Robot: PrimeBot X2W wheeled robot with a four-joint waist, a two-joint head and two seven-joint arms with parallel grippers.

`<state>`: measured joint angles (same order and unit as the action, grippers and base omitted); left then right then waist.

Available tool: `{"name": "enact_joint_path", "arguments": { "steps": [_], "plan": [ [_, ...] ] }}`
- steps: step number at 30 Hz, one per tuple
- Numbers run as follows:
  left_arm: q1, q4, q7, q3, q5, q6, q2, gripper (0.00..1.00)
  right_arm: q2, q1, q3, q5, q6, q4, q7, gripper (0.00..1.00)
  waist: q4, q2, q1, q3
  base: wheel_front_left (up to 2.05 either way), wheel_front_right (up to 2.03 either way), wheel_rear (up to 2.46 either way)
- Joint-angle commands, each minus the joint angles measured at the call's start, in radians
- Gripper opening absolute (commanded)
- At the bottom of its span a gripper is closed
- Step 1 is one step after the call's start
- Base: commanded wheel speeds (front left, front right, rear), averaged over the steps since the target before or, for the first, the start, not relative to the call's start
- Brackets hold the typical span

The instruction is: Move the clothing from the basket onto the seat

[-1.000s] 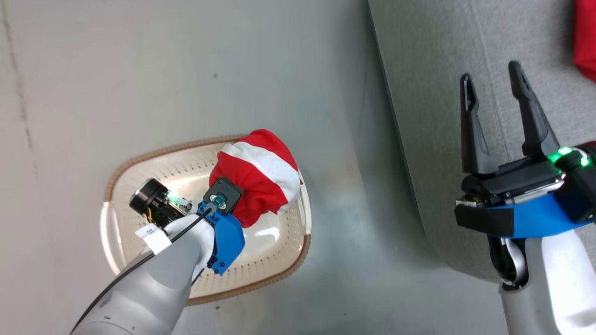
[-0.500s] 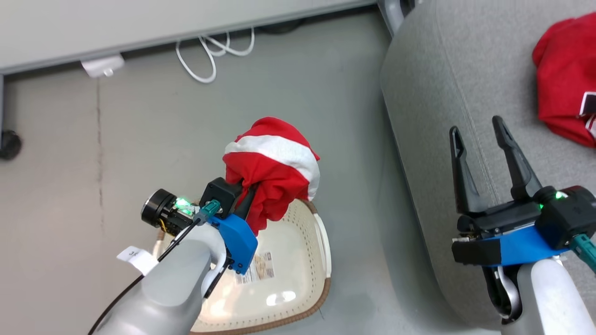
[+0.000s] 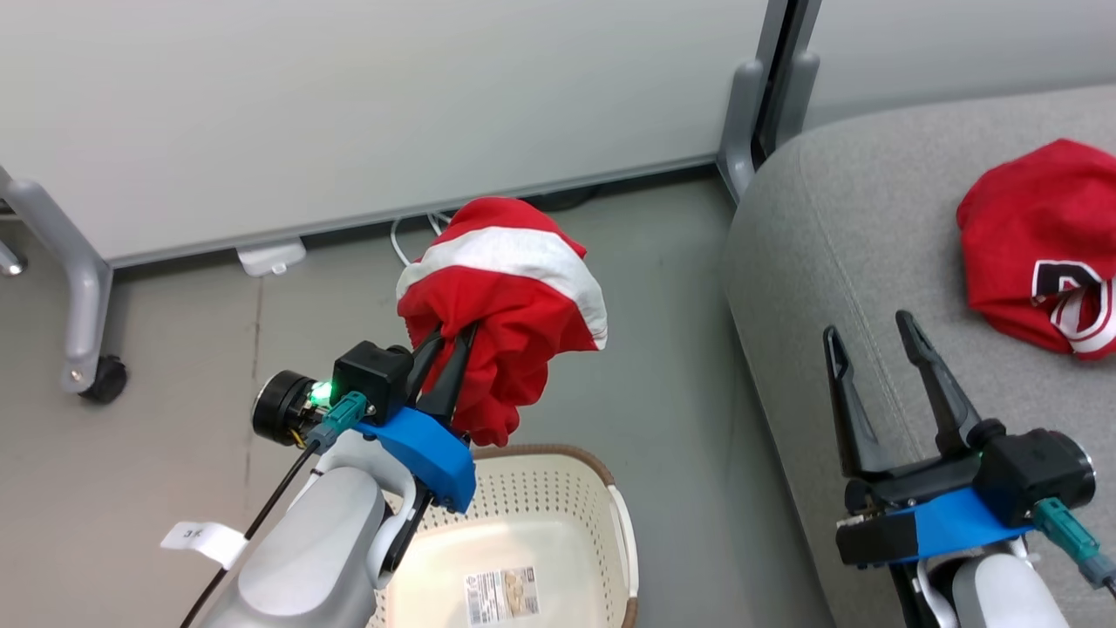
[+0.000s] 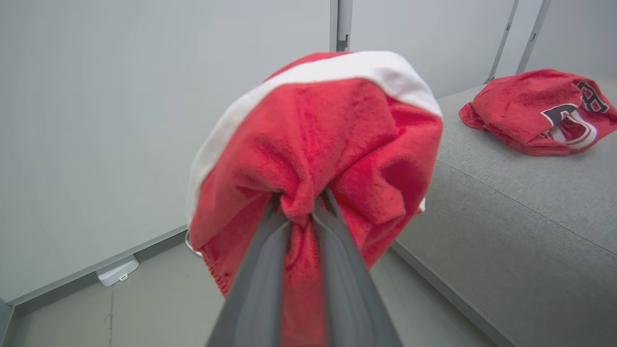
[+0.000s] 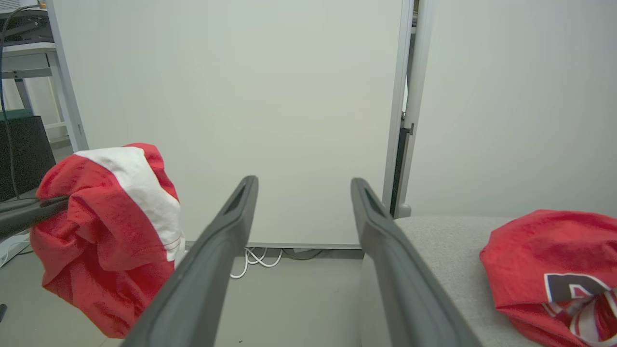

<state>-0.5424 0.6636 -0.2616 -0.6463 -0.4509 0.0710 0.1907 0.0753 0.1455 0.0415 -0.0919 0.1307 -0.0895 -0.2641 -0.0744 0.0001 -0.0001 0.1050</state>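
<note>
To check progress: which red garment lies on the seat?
The lettered jersey on the grey seat; the white-striped one hangs from the left gripper.

A striped jersey (image 3: 506,296) is shown in bright red, crossed by one broad white band. A lettered jersey (image 3: 1037,244) is coloured red with black-and-white markings. The laundry basket (image 3: 540,501) is cream-white, patterned with perforations and rimmed in brown. The sofa cushion (image 3: 828,262) is upholstered in light grey.
</note>
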Motion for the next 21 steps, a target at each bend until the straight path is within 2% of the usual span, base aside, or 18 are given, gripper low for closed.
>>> {"name": "enact_joint_path", "arguments": {
  "steps": [1, 8, 14, 21],
  "plan": [
    [0.012, -0.019, -0.005, 0.013, 0.011, 0.005, -0.002, 0.0, -0.003, -0.018, 0.001, -0.001, 0.0, -0.003, 0.0, 1.0, 0.008, -0.0001, 0.0001, -0.03, 0.0, 0.0, 0.0],
    [0.049, -0.128, -0.005, 0.058, 0.053, 0.028, -0.027, 0.0, -0.015, -0.064, 0.003, -0.006, 0.0, -0.012, 0.0, 1.0, 0.029, -0.0001, 0.0001, -0.088, 0.0, 0.0, 0.0],
    [0.029, -0.171, -0.005, 0.051, 0.065, 0.041, -0.046, 0.0, -0.021, -0.085, 0.012, -0.01, 0.0, -0.016, 0.0, 1.0, 0.051, -0.0001, 0.0001, -0.106, 0.0, 0.0, 0.0],
    [0.01, -0.226, 0.001, 0.033, 0.074, 0.034, -0.058, 0.0, -0.025, -0.094, 0.029, -0.018, 0.0, -0.02, 0.0, 1.0, 0.068, -0.0001, 0.0001, -0.11, 0.0, 0.0, 0.0]
  ]
}}
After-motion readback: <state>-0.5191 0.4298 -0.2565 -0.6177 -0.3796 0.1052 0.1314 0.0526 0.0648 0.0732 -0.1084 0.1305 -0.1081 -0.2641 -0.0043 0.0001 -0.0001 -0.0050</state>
